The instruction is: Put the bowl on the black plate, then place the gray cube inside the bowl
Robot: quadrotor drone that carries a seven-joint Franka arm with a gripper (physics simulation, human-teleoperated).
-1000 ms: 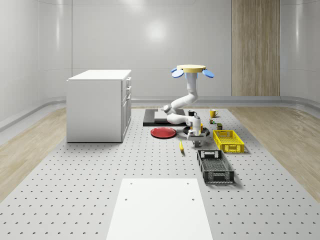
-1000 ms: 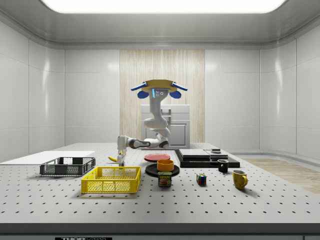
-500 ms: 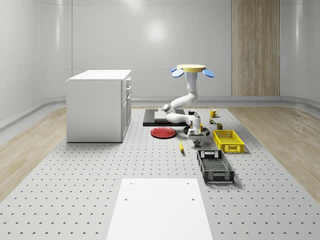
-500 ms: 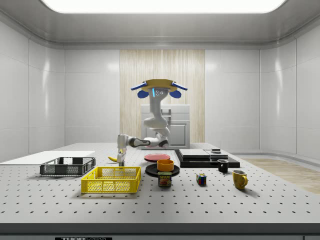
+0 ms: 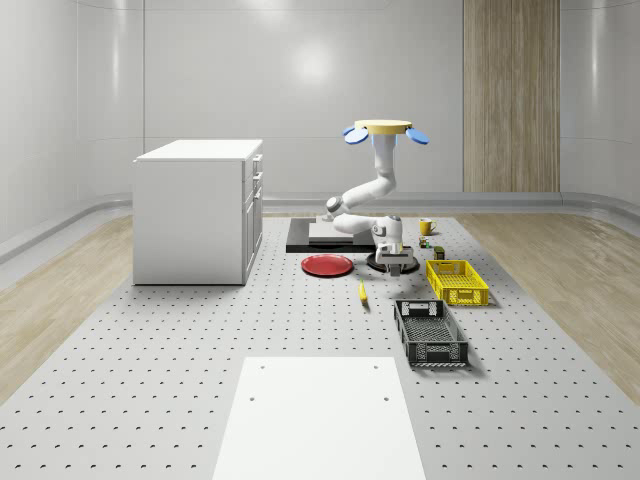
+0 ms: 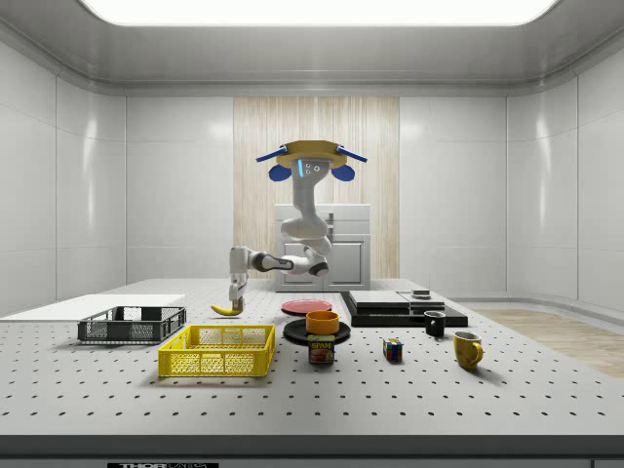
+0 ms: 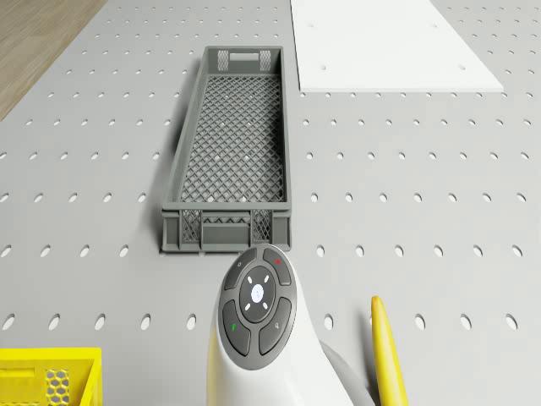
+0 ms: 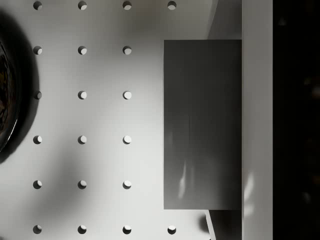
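One bowl (image 6: 322, 321) beside end effector (image 6: 235, 296) (apart)

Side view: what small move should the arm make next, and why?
Probably shift the pincer toward the side view's right, over the bowl. The bowl already sits on the black plate; the pincer hangs left of it in that view, beside the banana. The drone hovers above the table. The wrist view shows a gray cube close up, seemingly held.
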